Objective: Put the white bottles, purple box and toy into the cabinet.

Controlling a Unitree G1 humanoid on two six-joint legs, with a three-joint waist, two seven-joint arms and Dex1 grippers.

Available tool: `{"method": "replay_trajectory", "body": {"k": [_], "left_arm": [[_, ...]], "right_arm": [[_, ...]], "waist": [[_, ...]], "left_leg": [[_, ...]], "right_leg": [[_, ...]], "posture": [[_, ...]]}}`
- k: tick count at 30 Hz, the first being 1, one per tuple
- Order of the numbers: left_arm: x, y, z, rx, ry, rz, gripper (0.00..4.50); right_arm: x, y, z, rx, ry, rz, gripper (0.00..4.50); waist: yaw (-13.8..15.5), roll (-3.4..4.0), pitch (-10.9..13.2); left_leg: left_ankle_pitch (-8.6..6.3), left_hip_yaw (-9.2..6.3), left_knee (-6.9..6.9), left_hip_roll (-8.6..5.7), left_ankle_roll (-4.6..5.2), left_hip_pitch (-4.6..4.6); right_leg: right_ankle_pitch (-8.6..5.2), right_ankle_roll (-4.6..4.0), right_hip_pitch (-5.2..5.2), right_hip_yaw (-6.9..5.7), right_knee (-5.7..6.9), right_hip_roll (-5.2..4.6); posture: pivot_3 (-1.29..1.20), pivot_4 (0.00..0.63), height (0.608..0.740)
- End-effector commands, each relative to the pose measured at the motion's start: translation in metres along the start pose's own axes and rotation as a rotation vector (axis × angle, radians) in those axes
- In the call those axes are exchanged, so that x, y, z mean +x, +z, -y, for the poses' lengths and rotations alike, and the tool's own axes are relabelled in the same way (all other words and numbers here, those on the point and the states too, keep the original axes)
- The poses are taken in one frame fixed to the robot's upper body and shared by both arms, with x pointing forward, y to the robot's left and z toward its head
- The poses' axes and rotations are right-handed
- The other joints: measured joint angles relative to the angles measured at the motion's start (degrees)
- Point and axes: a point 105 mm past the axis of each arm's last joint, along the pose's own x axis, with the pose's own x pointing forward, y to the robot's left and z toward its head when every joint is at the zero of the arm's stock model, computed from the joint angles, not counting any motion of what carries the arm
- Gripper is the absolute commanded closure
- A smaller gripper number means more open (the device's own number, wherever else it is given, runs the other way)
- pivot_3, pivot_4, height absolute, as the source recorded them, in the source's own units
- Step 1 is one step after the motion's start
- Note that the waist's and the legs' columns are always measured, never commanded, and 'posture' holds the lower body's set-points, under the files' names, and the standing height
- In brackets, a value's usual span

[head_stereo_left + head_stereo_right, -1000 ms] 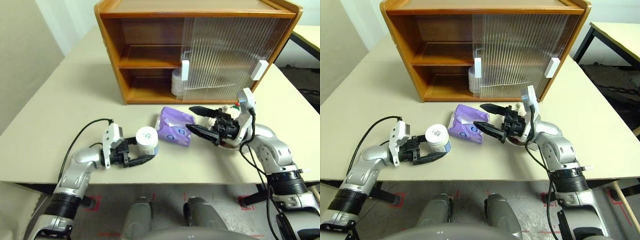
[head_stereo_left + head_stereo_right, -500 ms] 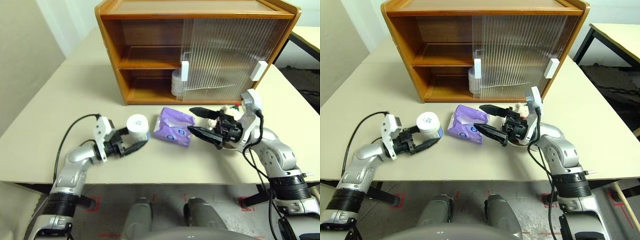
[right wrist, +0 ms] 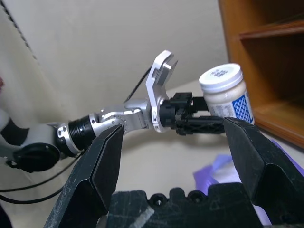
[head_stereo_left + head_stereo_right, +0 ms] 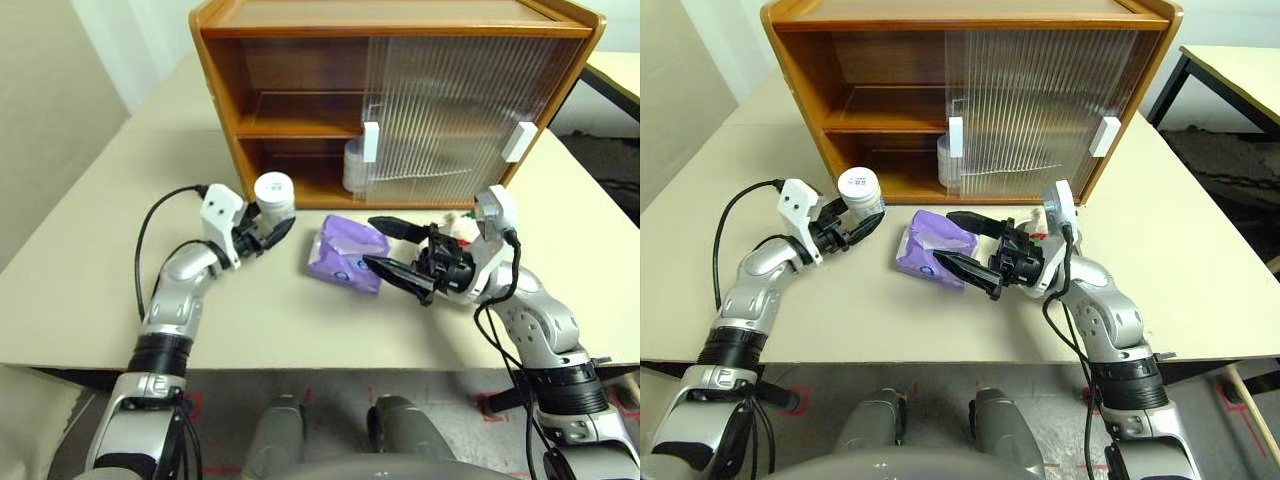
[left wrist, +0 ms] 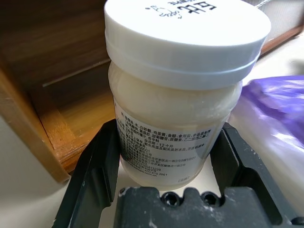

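The cabinet (image 4: 300, 120) has one white bottle (image 4: 353, 166) on its bottom shelf. The left claw (image 4: 270, 230) is clamped on another white bottle (image 4: 274, 192). The right claw (image 4: 392, 248) is spread apart, holding nothing.

second white bottle (image 4: 352, 166): mostly hidden behind the ribbed sliding door (image 4: 450, 110) — label unreadable
toy (image 4: 461, 222): largely covered by the right arm — only scraps show

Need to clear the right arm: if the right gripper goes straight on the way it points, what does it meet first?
Probably the purple box: the open right gripper points straight at it; the left gripper with its white bottle lies beyond. Depth is uncertain.
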Motion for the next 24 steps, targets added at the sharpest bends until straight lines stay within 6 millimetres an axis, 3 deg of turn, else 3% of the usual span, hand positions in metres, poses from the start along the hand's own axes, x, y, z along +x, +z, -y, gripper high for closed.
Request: {"method": "replay_trajectory", "body": {"k": [1, 6, 19, 24], "left_arm": [[0.013, 0.009, -0.013, 0.01, 0.082, 0.005, 1.45], [0.021, 0.009, -0.01, 0.063, 0.058, -0.012, 1.45], [0.013, 0.003, -0.018, 0.032, 0.096, -0.039, 1.45], [0.014, 0.0, -0.023, 0.018, 0.145, -0.056, 1.45]], "right_arm": [[-0.002, 0.004, 0.005, -0.058, -0.044, 0.005, 0.0], [-0.001, 0.002, 0.003, -0.068, -0.055, -0.004, 0.0], [-0.002, 0.016, 0.007, -0.031, -0.047, 0.044, 0.0], [0.009, 0.011, 0.004, -0.009, -0.041, 0.069, 0.0]], "waist": [[0.0, -0.16, 0.3], [-0.7, -0.22, 0.7], [-2.8, -0.3, 2.0], [-2.8, -0.28, 2.1]], "left_leg": [[0.0, -0.01, 0.0, 0.0, 0.0, 0.01], [0.0, -0.06, -0.01, -0.01, 0.0, -0.02], [0.0, -0.12, -0.02, -0.02, 0.0, -0.07], [0.0, -0.21, -0.03, -0.01, 0.0, -0.06]], "right_leg": [[0.0, 0.0, -0.01, 0.0, 0.01, 0.01], [0.05, 0.04, -0.03, -0.01, -0.01, 0.03], [0.03, 0.09, 0.01, 0.0, -0.06, -0.01], [0.03, 0.09, 0.01, -0.03, -0.04, 0.01]], "posture": [[0.05, 0.051, 0.74], [0.02, 0.05, 0.74], [0.03, 0.069, 0.74], [0.04, 0.063, 0.74]]}}
